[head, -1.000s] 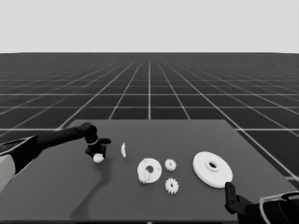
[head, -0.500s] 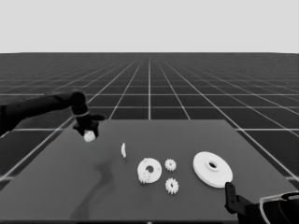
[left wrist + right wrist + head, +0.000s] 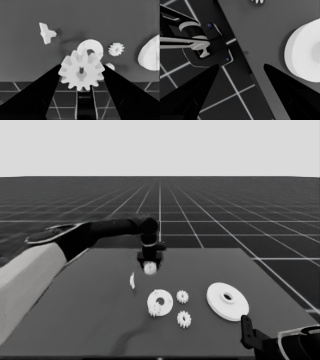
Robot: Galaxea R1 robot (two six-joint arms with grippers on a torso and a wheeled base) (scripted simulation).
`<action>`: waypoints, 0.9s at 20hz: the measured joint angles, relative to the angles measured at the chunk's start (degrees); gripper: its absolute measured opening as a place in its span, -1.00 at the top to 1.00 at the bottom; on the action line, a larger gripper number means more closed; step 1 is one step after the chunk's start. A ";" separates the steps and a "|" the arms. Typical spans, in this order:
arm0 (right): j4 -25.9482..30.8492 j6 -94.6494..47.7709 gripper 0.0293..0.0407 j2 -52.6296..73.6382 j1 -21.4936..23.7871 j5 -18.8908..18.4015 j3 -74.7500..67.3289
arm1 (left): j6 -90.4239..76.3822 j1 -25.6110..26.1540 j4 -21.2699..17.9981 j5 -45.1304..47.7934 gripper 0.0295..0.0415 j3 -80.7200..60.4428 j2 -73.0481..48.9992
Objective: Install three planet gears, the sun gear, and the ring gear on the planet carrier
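Above table centre | left fingers [image 3: 82,100] clamp gear [image 3: 81,70], teeth clear beyond fingertips and wrist-side | right fingers [image 3: 240,72] apart, parked

One small white toothed gear [image 3: 150,268] hung above the table, clamped between the left gripper's [image 3: 150,264] fingers, flat face toward the wrist camera; the smaller round part [image 3: 160,302], flat with a wide hole, lay below it with a gear [image 3: 154,310] at its rim. Two more gears [image 3: 182,296] [image 3: 184,319] lay just beside it; the larger round part [image 3: 227,301], thick with a small hole, lay farther right.
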State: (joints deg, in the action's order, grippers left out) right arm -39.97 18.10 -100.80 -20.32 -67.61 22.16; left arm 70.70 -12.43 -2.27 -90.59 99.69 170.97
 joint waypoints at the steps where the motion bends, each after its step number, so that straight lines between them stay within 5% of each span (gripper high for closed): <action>1: 0.00 0.00 -0.61 0.00 0.00 0.00 0.00 | -0.27 0.00 0.00 -0.01 0.72 1.89 1.67; 5: 0.00 0.00 -0.61 0.00 0.00 0.00 0.00 | -0.78 0.01 0.02 -0.03 0.72 4.55 3.71; 7: 0.00 0.00 -0.61 0.00 0.00 0.00 0.00 | -1.66 12.43 12.21 4.42 0.72 6.28 4.25; 9: 0.00 0.00 -0.61 0.00 0.00 0.00 0.00 | -4.19 17.37 15.98 6.63 0.72 10.84 5.72; 15: 0.00 0.00 -0.61 0.00 0.00 0.00 0.00 | -5.93 19.34 17.59 8.09 0.72 14.09 6.84; 17: 0.00 0.00 -0.61 0.00 0.00 0.00 0.00 | -5.98 19.38 17.64 8.14 -0.27 14.18 6.87; 18: 0.00 0.00 -0.61 0.00 0.00 0.00 0.00 | -5.99 19.39 17.65 8.15 -0.42 14.20 6.87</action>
State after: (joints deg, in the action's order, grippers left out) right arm -39.97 18.10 -100.80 -20.32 -67.61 22.16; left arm 64.71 6.96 15.37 -82.44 113.90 177.85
